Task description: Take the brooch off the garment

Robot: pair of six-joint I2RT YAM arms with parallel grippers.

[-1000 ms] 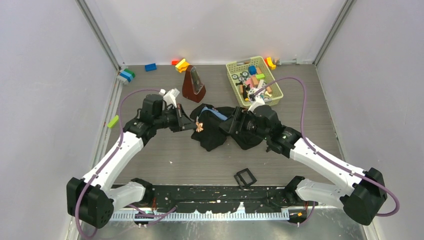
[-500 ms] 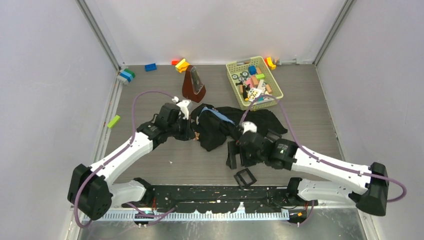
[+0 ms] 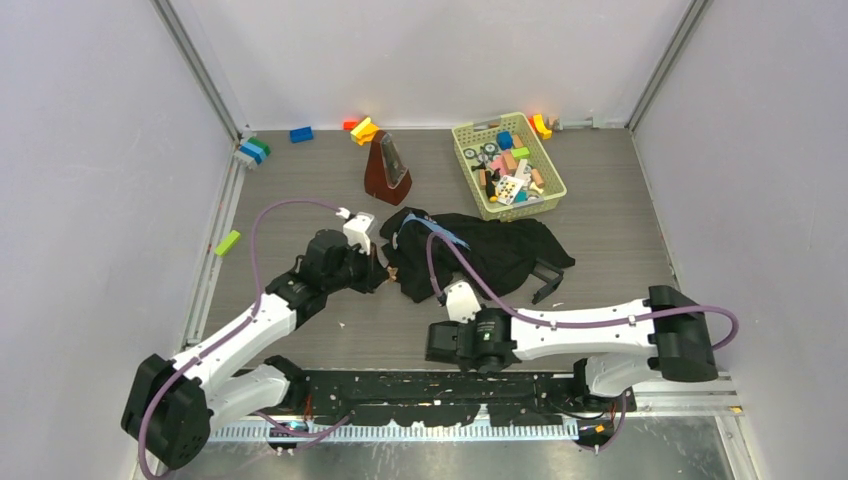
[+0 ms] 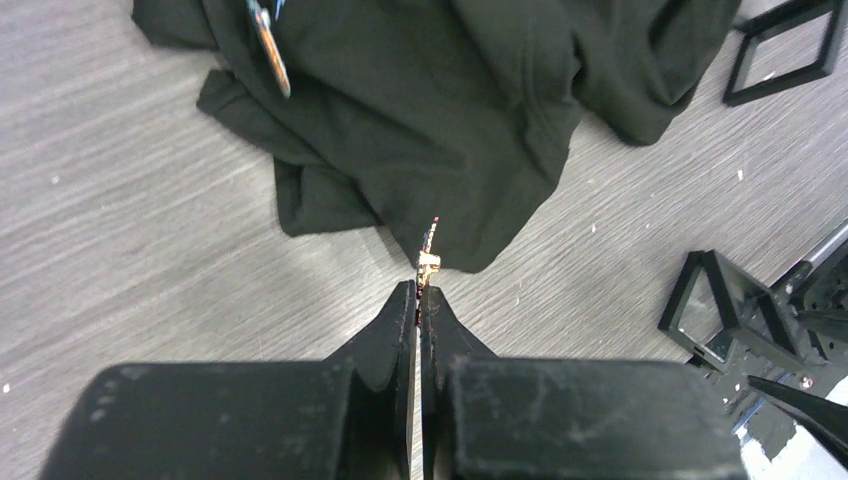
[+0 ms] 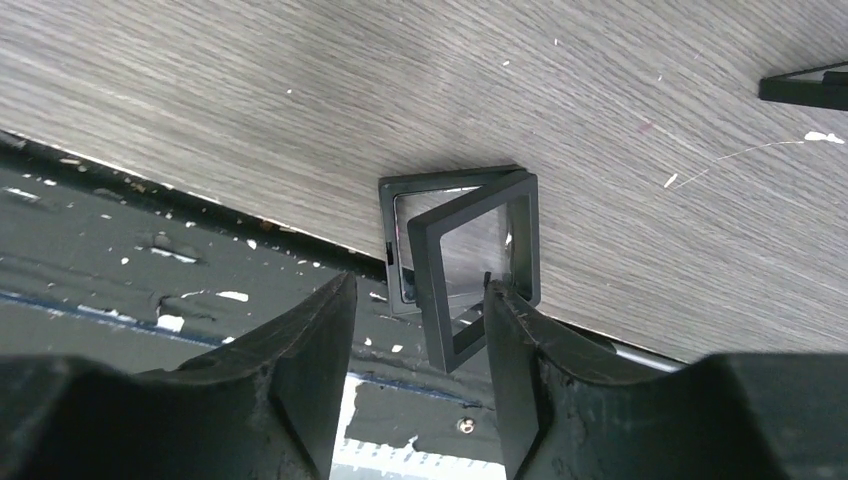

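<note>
The black garment [image 3: 490, 248] lies crumpled mid-table and shows in the left wrist view [image 4: 430, 120]. My left gripper [image 4: 417, 292] is shut on the small gold brooch [image 4: 428, 262], which sits right at the garment's near hem; I cannot tell whether it is still pinned. In the top view the left gripper [image 3: 382, 272] is at the garment's left edge. My right gripper [image 5: 420, 300] is open at the table's near edge, its fingers around the raised lid of an open black frame box [image 5: 470, 250]. In the top view the right gripper [image 3: 437, 345] hides that box.
A second black frame [image 3: 547, 282] lies by the garment's right hem. A green basket [image 3: 461, 160] of small toys stands at the back right, with a brown metronome [image 3: 386, 168] to its left. Coloured blocks [image 3: 300, 134] lie along the back wall, and a green block [image 3: 227, 242] lies at the left.
The right arm has swung away from the garment to the near edge, over the black frame box. The left gripper has stayed at the garment's left edge, holding the brooch.
</note>
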